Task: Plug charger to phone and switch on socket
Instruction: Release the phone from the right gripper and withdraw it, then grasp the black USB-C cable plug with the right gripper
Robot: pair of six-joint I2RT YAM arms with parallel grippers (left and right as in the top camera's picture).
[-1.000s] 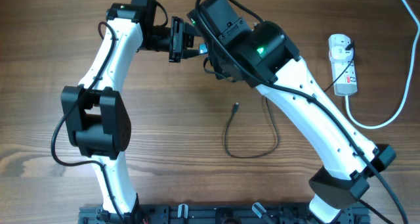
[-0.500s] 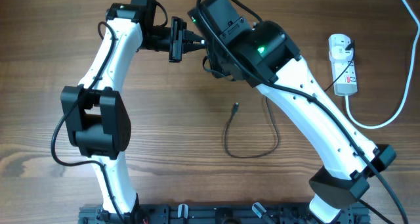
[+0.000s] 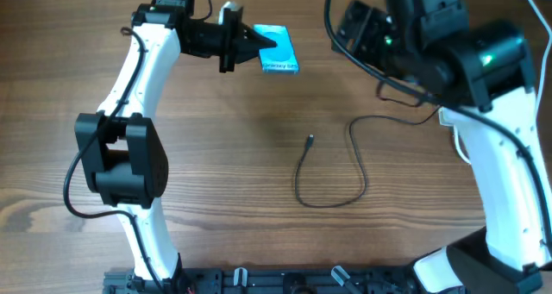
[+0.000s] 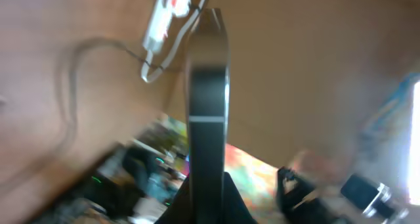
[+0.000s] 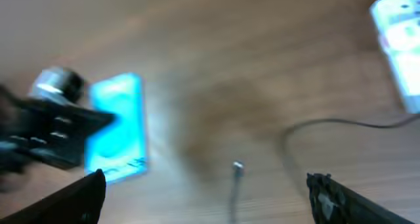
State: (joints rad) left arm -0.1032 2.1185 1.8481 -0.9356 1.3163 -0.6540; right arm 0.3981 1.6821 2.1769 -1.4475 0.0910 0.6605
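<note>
The phone point(image 3: 279, 50), cyan screen facing up, is held above the table's far middle, with my left gripper point(image 3: 257, 44) shut on its left edge. In the left wrist view the phone point(image 4: 208, 86) shows edge-on between the closed jaws of the left gripper point(image 4: 208, 188). My right gripper point(image 5: 207, 184) stands wide open and empty, raised at the far right point(image 3: 349, 28); the phone point(image 5: 118, 129) lies to its left. The charger's connector tip point(image 3: 310, 140) rests on the table, and its black cable point(image 3: 332, 203) loops toward the right arm. The socket point(image 5: 399, 43) is hidden under the right arm in the overhead view.
A white lead point(image 3: 530, 126) curves along the table's right edge. The right arm point(image 3: 496, 147) spans the right side. The left arm point(image 3: 129, 147) stretches up the left side. Bare wood point(image 3: 259, 173) surrounds the cable loop.
The right gripper has opened, let go of the phone and swung away to the upper right. The left gripper has closed on the phone and now holds it alone.
</note>
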